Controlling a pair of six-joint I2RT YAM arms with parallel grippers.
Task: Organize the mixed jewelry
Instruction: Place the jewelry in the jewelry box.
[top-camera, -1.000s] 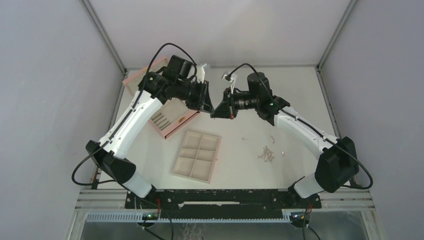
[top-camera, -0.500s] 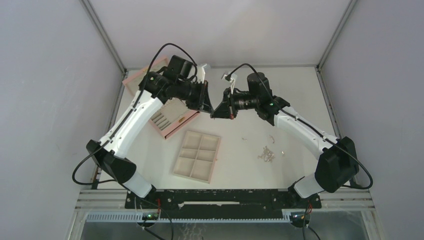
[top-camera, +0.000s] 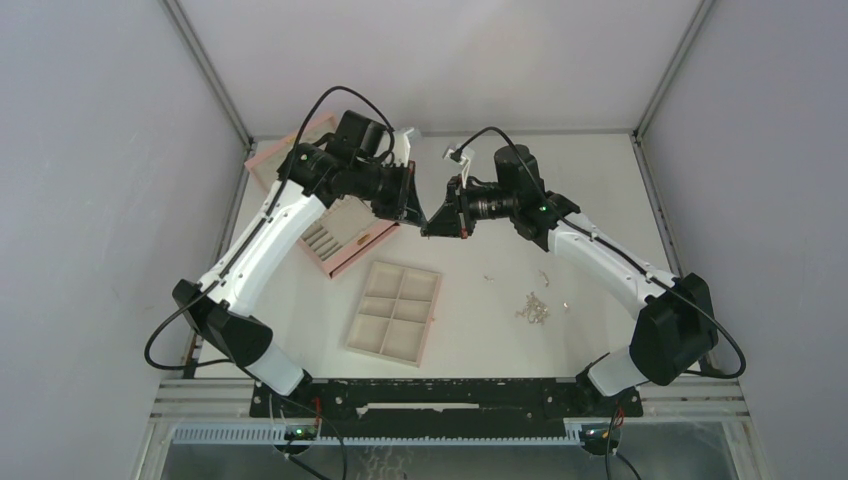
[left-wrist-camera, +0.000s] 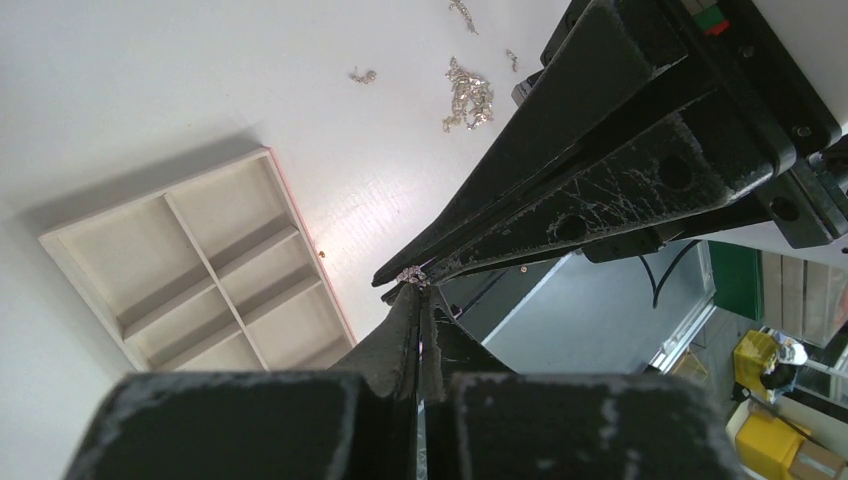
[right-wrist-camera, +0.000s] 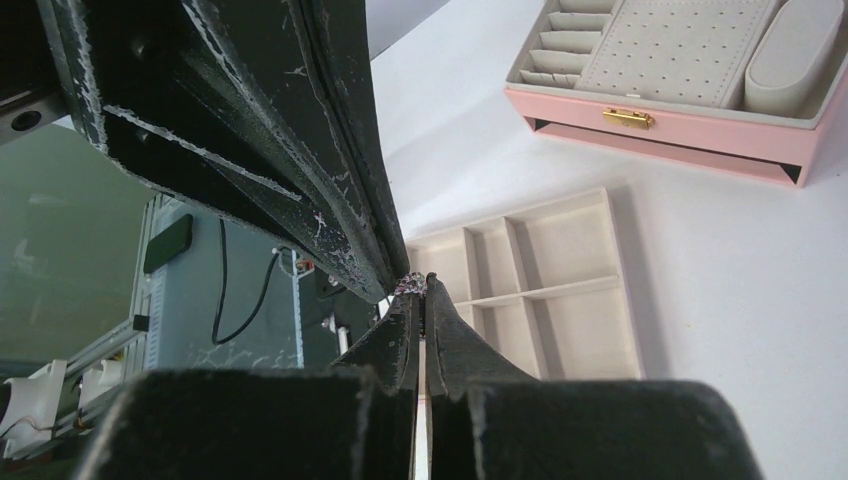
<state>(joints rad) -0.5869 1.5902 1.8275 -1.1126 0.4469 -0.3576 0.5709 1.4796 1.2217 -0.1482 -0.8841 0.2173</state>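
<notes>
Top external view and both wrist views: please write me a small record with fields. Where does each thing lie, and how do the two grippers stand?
left gripper: shut, raised above the table
right gripper: shut, tip to tip with the left one
tiny silver piece: at the meeting tips; cannot tell which gripper holds it
beige tray: six compartments, nothing seen inside
pink box: open, beyond the tray
loose jewelry heap: on the table, right of the tray

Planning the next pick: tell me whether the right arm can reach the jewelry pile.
Probably not yet: right gripper and left gripper pinch a tiny silver piece together; the pile lies uncovered.
</notes>
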